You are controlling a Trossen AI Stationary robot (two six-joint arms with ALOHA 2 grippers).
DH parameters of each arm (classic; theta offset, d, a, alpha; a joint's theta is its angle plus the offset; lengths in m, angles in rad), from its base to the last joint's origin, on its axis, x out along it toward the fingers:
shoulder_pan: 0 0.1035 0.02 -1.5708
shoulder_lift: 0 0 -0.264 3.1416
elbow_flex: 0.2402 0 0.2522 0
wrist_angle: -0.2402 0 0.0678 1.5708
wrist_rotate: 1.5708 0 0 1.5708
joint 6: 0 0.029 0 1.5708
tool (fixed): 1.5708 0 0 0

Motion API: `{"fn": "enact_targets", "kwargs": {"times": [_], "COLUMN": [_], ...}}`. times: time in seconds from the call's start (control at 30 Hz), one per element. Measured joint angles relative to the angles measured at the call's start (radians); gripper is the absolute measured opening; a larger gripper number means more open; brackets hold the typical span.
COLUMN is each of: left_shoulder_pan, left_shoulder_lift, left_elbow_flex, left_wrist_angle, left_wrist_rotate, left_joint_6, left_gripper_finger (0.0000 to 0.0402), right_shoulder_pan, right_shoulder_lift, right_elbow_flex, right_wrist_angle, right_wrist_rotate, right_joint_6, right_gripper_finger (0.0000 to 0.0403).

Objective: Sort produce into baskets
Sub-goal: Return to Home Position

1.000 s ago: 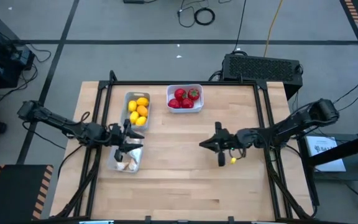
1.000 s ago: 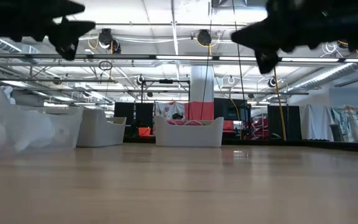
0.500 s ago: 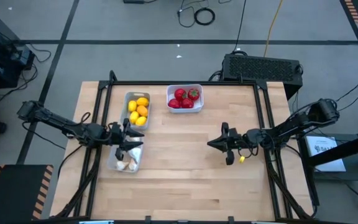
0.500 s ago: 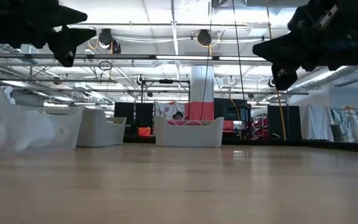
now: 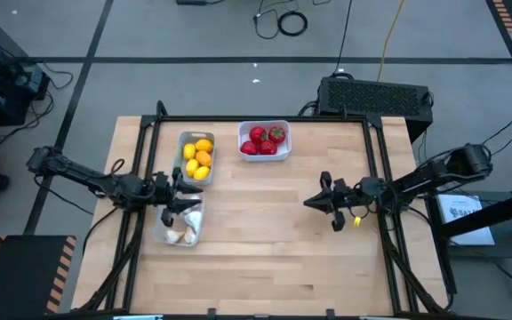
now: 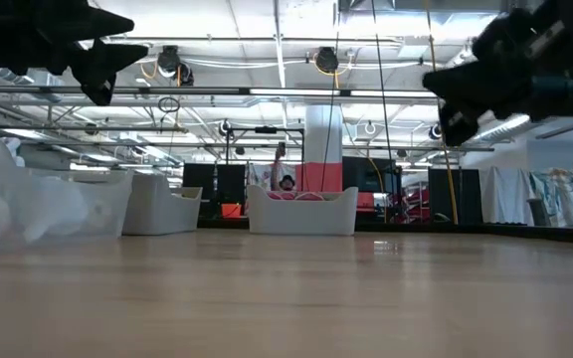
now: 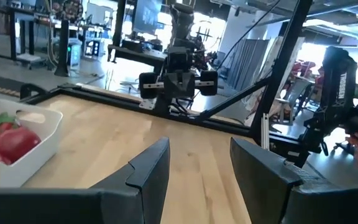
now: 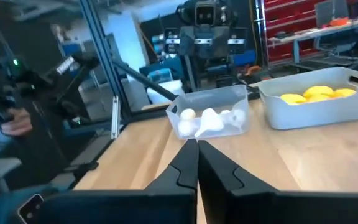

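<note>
The clear tray [image 5: 180,224] holds whitish garlic bulbs [image 8: 207,120]. The grey tray [image 5: 196,157] holds yellow and orange lemon-like fruits [image 8: 319,94]. The white tray [image 5: 264,140] holds red fruits with green tops [image 7: 2,138]. All three trays rest flat on the table. My left gripper [image 5: 185,197] is open and empty above the clear tray's far end; its fingers stand apart in the left wrist view [image 7: 197,168]. My right gripper [image 5: 309,204] is shut and empty above the table's right half, pointing toward the trays [image 8: 197,146].
Bare wood [image 5: 265,240] lies between the two grippers and toward the near edge. A black box with a grille [image 5: 376,93] stands beyond the far right corner. A person's hand [image 8: 14,121] shows beyond the table in the right wrist view.
My right gripper has drawn back toward the table's right edge, staying shut and above the table. The trays and the produce have not moved.
</note>
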Motion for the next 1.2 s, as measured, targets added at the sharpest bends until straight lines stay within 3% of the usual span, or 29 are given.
{"fn": "enact_targets", "kwargs": {"times": [0.07,0.2,0.47,0.8,1.03,1.2], "left_shoulder_pan": [0.000,-0.001,-0.002,-0.002,-0.002,0.005], "left_shoulder_lift": [-0.026,-0.042,-0.035,-0.034,-0.034,-0.034], "left_elbow_flex": [0.000,0.001,0.001,0.001,0.001,0.001], "left_wrist_angle": [-0.040,-0.072,-0.098,-0.074,-0.084,-0.077], "left_wrist_rotate": [0.000,-0.009,-0.033,-0.040,-0.042,-0.098], "left_joint_6": [-0.023,-0.057,-0.105,-0.124,-0.115,-0.058], "left_gripper_finger": [0.0176,0.0176,0.0176,0.0176,0.0176,0.0176], "right_shoulder_pan": [-0.014,-0.019,-0.054,-0.084,-0.084,-0.084], "right_shoulder_lift": [-0.028,-0.109,-0.363,-0.791,-1.000,-1.105], "right_elbow_flex": [-0.054,-0.047,-0.048,-0.048,-0.048,-0.048], "right_wrist_angle": [0.043,-0.036,-0.353,-0.831,-0.991,-1.088], "right_wrist_rotate": [0.000,-0.025,-0.101,-0.105,-0.104,-0.099], "right_joint_6": [0.031,0.065,0.052,-0.058,-0.165,-0.225], "right_gripper_finger": [0.0000,0.0000,0.0000,0.0000,0.0000,0.0000]}}
